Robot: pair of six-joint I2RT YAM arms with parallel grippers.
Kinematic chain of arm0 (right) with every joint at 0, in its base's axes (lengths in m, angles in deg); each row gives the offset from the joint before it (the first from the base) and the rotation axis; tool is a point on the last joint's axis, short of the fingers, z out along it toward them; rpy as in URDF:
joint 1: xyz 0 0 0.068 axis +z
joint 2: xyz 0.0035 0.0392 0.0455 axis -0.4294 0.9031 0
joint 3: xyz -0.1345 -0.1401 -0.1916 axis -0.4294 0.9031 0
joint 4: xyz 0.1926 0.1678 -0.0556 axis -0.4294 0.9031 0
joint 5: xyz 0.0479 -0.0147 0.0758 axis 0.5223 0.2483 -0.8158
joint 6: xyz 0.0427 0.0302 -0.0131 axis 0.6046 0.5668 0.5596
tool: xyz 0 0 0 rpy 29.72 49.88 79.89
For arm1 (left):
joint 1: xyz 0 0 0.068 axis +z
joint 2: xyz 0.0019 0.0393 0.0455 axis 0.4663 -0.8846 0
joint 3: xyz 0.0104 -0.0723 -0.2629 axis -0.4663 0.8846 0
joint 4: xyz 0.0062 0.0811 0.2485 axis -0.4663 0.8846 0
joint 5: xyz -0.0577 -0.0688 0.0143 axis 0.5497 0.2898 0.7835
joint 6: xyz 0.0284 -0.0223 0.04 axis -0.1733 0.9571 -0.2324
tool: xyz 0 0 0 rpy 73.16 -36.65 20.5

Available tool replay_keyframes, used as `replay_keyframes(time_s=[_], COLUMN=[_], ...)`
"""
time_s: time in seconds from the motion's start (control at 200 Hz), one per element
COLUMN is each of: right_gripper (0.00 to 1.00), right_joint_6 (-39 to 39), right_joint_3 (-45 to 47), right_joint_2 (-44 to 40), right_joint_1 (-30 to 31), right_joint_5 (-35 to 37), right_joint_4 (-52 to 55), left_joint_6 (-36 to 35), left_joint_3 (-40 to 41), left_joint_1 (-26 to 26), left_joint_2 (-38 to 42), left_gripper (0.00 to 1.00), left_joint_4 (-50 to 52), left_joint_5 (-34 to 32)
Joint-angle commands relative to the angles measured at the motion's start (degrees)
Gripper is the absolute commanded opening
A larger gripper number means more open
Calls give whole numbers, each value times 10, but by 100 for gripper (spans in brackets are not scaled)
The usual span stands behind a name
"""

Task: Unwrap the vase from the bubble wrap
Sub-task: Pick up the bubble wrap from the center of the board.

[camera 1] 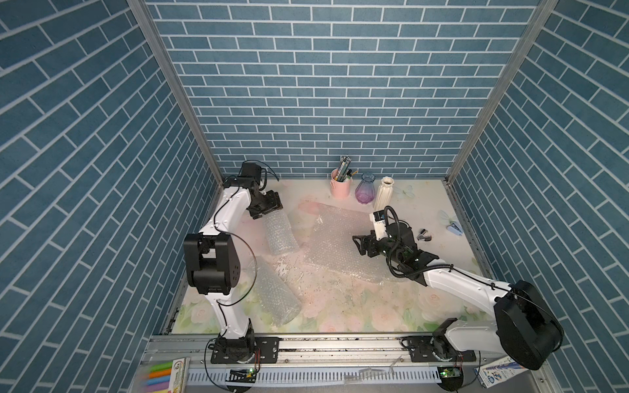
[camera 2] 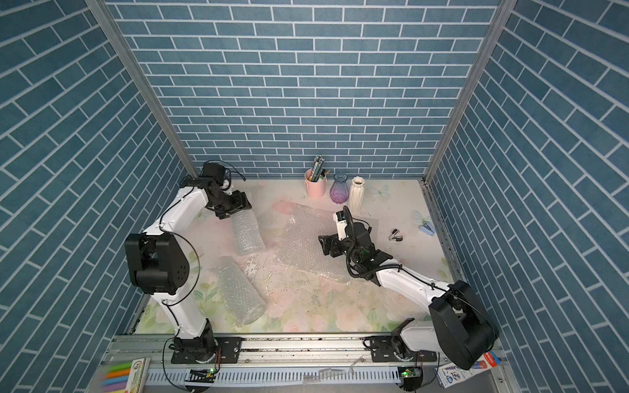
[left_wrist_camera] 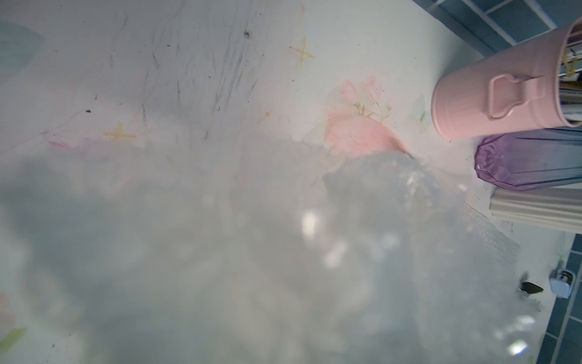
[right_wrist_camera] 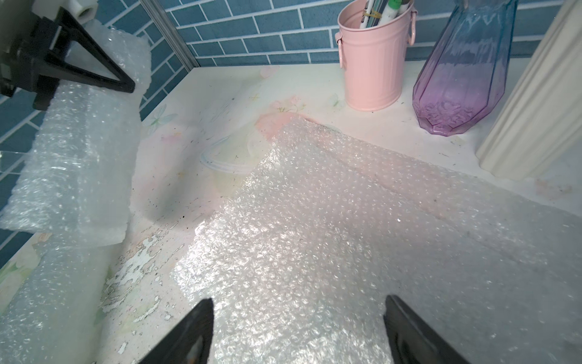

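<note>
In both top views a rolled tube of bubble wrap [camera 1: 280, 234] [camera 2: 246, 236] lies at the back left. My left gripper [camera 1: 269, 211] [camera 2: 235, 212] is shut on its far end. In the right wrist view that roll [right_wrist_camera: 78, 157] hangs tilted above its shadow, with one black finger [right_wrist_camera: 94, 74] across it. Blurred wrap [left_wrist_camera: 252, 252] fills the left wrist view. A second roll [camera 1: 275, 296] lies near the front. My right gripper [camera 1: 358, 245] [right_wrist_camera: 297, 301] hovers open over a flat sheet [camera 1: 337, 245] [right_wrist_camera: 346, 220]. A purple glass vase [camera 1: 366, 190] and a white ribbed vase [camera 1: 384, 192] stand bare at the back. What the rolls hold is hidden.
A pink cup of pens [camera 1: 340, 187] stands beside the vases at the back wall. A black staple remover [camera 1: 424, 235] and a small blue stapler [camera 1: 454, 228] lie at the right. The floral mat is peeled [camera 1: 289, 268] between the rolls. Brick walls close three sides.
</note>
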Motion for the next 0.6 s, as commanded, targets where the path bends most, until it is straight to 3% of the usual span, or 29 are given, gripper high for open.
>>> replay_keyframes(time_s=[0.0, 0.35, 0.595], right_gripper=[85, 85, 85], right_joint_6=[26, 79, 119], right_joint_3=[-14, 1, 49], right_joint_2=[-30, -91, -148], right_joint_1=[1, -13, -50], right_joint_5=[26, 108, 99], right_joint_4=[26, 127, 150], left_joint_6=[-12, 0, 33], left_joint_3=[12, 44, 52], left_joint_1=[-11, -119, -198], left_joint_2=[43, 80, 63], left_gripper=[67, 68, 68], left_joint_4=[8, -21, -73], left_joint_5=[49, 98, 125])
